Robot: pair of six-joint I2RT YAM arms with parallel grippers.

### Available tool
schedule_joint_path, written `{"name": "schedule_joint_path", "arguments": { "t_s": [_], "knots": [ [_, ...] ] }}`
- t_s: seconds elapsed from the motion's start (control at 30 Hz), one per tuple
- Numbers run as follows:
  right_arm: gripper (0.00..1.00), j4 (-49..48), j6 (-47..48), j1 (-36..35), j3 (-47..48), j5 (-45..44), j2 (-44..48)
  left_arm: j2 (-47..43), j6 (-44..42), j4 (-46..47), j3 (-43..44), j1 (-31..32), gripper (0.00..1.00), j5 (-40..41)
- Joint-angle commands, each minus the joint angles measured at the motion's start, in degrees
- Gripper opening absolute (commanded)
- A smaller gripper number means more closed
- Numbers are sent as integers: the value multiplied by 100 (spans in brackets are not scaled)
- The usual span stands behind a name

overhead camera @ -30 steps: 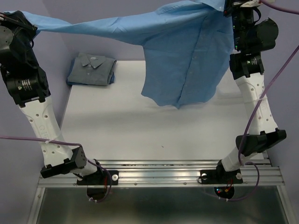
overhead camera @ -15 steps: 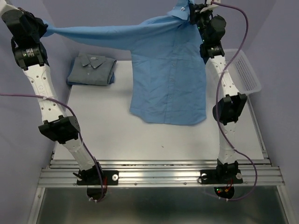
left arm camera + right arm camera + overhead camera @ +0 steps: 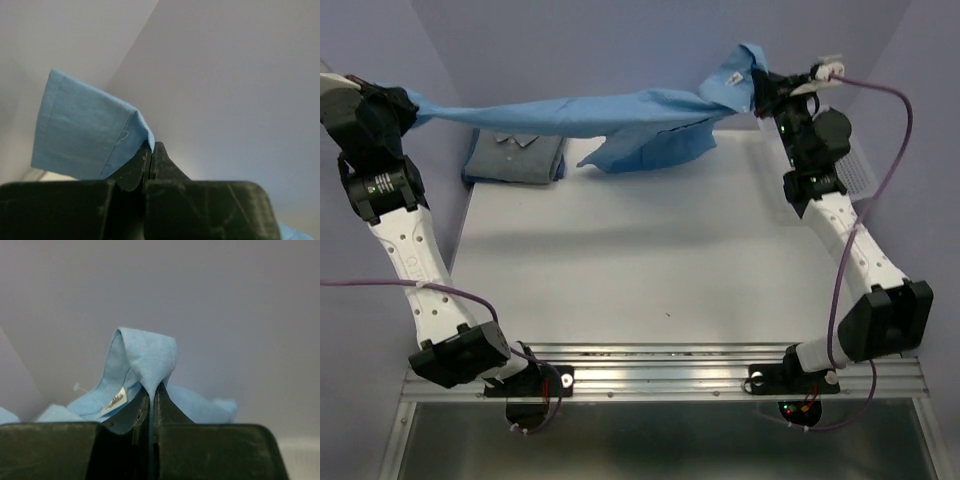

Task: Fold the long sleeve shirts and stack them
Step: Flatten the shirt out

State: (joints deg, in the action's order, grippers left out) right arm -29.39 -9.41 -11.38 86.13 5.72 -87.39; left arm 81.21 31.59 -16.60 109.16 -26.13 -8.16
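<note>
My left tool (image 3: pixel 151 150) and right tool (image 3: pixel 150 390) pinch the blue shirt (image 3: pixel 620 112) at twelve o'clock; it looks limp and light, so I'd grip hems.

Your two arms: white shells, black joints, purple cables.
Your left arm (image 3: pixel 415 255) and right arm (image 3: pixel 855 250) match: white plastic links, the left one dotted with small holes, and chunky black motor housings at the joints, one with a white printed label (image 3: pixel 382 182). A purple cable (image 3: pixel 885 140) trails along each arm. Black base plates (image 3: pixel 535 382), with tiny coloured lights (image 3: pixel 788 408) under the right one. Left gripper (image 3: pixel 151 150) and right gripper (image 3: pixel 150 390) are matte black, scuffed, with tapered fingers.
</note>
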Motion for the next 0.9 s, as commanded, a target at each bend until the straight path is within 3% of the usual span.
{"name": "schedule_joint_path", "arguments": {
  "t_s": [0.0, 0.03, 0.1, 0.13, 0.2, 0.33, 0.37, 0.4, 0.43, 0.47, 0.53, 0.57, 0.63, 0.77, 0.87],
  "knots": [
    [1, -428, -780, 65, -2938, -1921, 1406, -971, 268, 157, -2404, -41, 0, 394],
    [1, -88, -1130, 65, -3361, -2499, 2114, -1176, 355, 227, -2861, -41, 0, 412],
    [1, 588, -1151, 118, -3875, -2602, 2611, -1632, 488, 315, -3988, -41, 0, 299],
    [1, 1828, -1403, 118, -3849, -2750, 2927, -1704, 453, 19, -4243, -41, 0, 254],
    [1, 2715, -1957, 118, -4190, -2865, 3253, -1863, 427, -473, -4850, -41, 0, 254],
    [10, 4339, -2582, 118, -4780, -2585, 3923, -2013, 347, -1316, -5957, -41, 0, 410],
    [17, 4693, -2610, 118, -4746, -2593, 3940, -2004, 287, -1424, -6012, -50, 5, 429],
    [41, 5810, -3045, 118, -4441, -2741, 3784, -1943, 173, -2008, -5969, -41, 54, 673],
    [41, 5821, -3049, 118, -4438, -2803, 3782, -1942, 172, -2014, -5925, -41, 54, 745],
    [64, 6222, -3223, 118, -4334, -2874, 3635, -2021, 111, -2188, -5863, -41, 97, 763],
    [82, 7609, -4170, 118, -4000, -3242, 3493, -2196, -21, -2557, -5714, -41, 99, 755],
    [97, 8145, -4601, 118, -3911, -3452, 3405, -2354, -22, -2689, -5583, -41, 99, 1199],
    [100, 8914, -5246, 118, -3745, -3987, 3431, -2487, 83, -3015, -5110, -41, 99, 1579],
    [100, 8012, -4355, 118, -3393, -4237, 3633, -2681, 101, -2578, -4641, -33, 99, 1257],
    [100, 6967, -3263, 118, -3173, -3238, 3397, -2427, 197, -1989, -4597, 203, 99, 405]
  ]
}}
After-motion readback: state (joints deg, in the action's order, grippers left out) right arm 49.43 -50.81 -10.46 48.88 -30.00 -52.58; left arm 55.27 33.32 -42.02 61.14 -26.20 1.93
